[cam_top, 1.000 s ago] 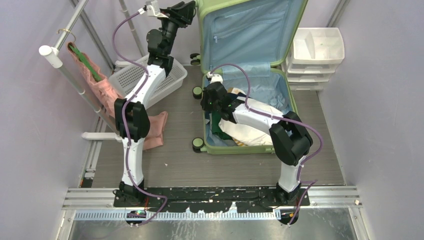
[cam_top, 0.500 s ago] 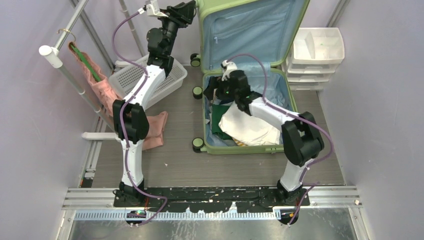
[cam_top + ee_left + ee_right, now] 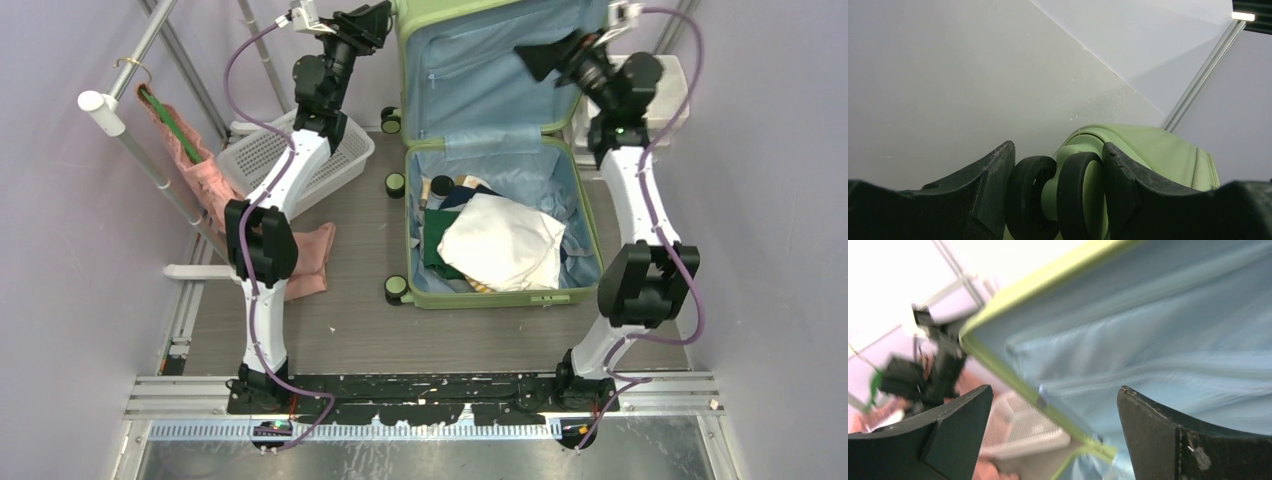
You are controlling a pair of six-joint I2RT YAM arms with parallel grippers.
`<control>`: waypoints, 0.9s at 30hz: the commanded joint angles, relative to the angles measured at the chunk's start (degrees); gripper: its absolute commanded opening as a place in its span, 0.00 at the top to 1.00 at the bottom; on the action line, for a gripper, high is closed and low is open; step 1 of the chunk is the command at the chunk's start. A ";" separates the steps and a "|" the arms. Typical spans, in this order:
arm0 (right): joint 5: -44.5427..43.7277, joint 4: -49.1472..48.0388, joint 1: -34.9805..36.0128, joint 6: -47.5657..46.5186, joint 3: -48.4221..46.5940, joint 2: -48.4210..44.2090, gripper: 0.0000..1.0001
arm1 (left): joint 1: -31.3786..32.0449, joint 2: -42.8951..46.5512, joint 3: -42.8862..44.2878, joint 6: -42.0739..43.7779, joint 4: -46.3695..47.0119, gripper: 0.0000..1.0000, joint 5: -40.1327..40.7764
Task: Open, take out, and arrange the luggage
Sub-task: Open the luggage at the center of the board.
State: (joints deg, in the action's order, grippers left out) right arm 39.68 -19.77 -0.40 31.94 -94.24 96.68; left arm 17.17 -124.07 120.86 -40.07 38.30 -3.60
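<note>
Your left hand grips the black-and-green wheel of the large light-green hard-shell suitcase, propping its lid upright. The base lies open on the surface below. If that grip slips, the lid could drop. Your right hand, spread wide and empty, could snag the pale blue lining just ahead.

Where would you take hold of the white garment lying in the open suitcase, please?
Probably pinch the white garment at its right edge, coming straight down: it lies flat, uppermost and uncovered, and the raised walls of the luggage would block a sideways approach.
</note>
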 commanded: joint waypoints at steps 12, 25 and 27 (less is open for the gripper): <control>-4.40 -6.46 -5.40 46.01 -23.26 10.62 0.01 | -0.53 0.59 -3.51 6.40 -12.29 0.48 -0.55; -8.59 10.38 -4.69 49.38 -34.21 15.74 0.41 | -0.47 1.37 -4.53 6.79 -11.93 0.47 -0.59; -8.36 9.71 -4.61 47.70 -31.54 13.75 0.38 | -0.47 1.29 -4.42 6.88 -11.94 0.47 -0.64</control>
State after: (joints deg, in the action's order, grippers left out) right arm 31.38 -12.25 -5.37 80.07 -126.43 113.65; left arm 17.17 -122.32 118.91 -40.10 37.26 -4.51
